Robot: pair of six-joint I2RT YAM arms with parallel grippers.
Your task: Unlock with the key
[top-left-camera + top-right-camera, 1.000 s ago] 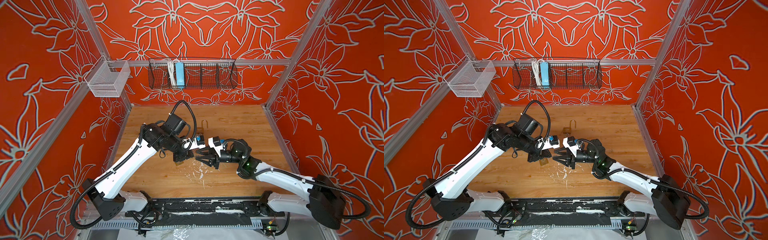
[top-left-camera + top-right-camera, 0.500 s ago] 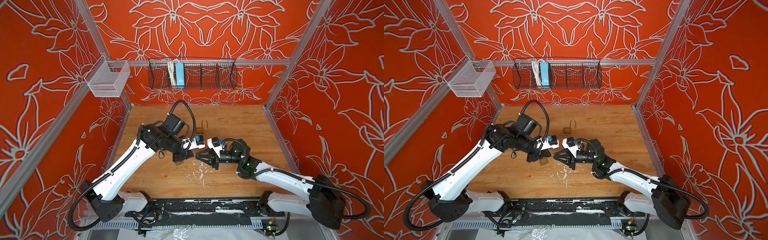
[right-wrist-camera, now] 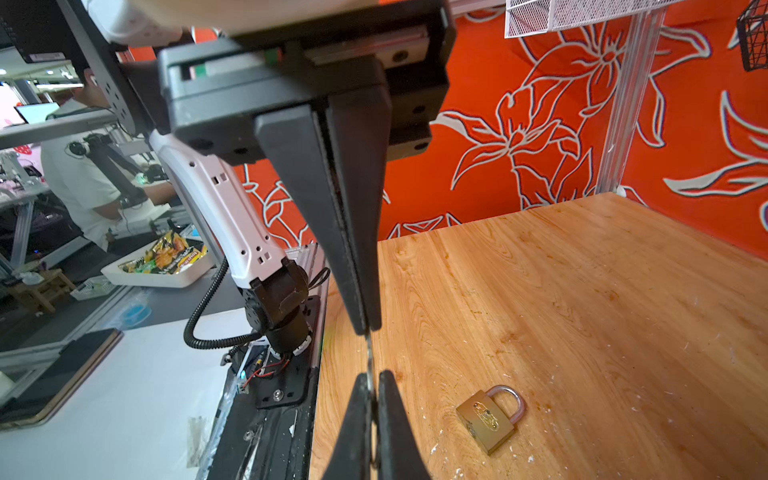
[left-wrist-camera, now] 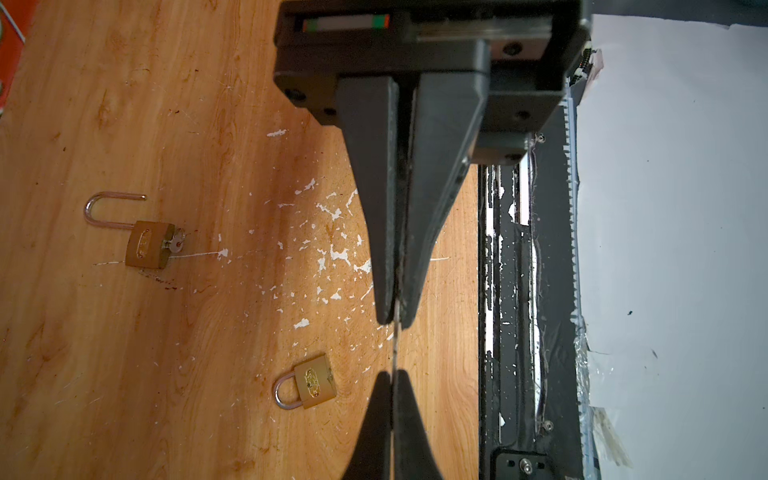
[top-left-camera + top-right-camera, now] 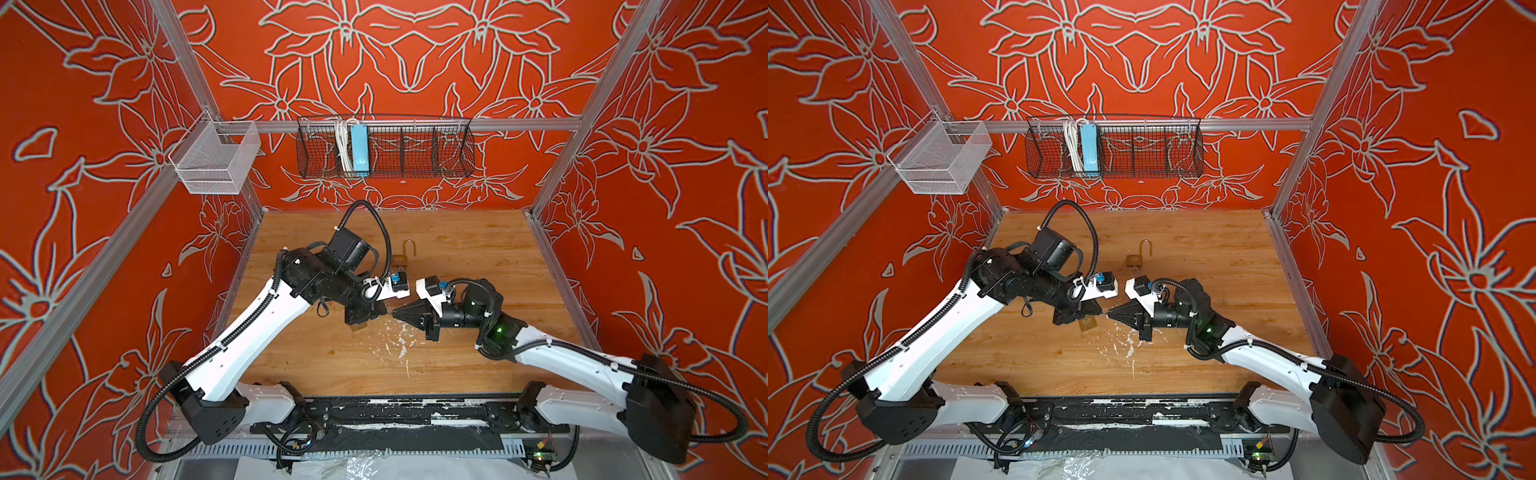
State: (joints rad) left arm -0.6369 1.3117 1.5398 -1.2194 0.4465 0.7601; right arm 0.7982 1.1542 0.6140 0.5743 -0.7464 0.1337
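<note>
A thin silver key [image 4: 395, 349] spans the short gap between my two grippers, which meet tip to tip above the table's middle. My left gripper [image 5: 387, 311] is shut on one end of it. My right gripper [image 5: 395, 315] is shut on the other end; the key [image 3: 368, 353] runs edge-on into its jaws. A brass padlock [image 4: 311, 384] with its shackle closed lies flat on the wood just below the grippers, also seen in the right wrist view [image 3: 488, 417] and half hidden in a top view [image 5: 1087, 324].
A second brass padlock [image 5: 401, 259], shackle swung open and a key in its base [image 4: 176, 241], lies farther back. White paint flecks [image 5: 399, 340] mark the wooden table [image 5: 478, 257]. Red walls close three sides; a black rail [image 5: 395, 415] runs along the front.
My right gripper's jaws have closed from open onto the key. The left gripper stayed shut, and both arms shifted only slightly.
</note>
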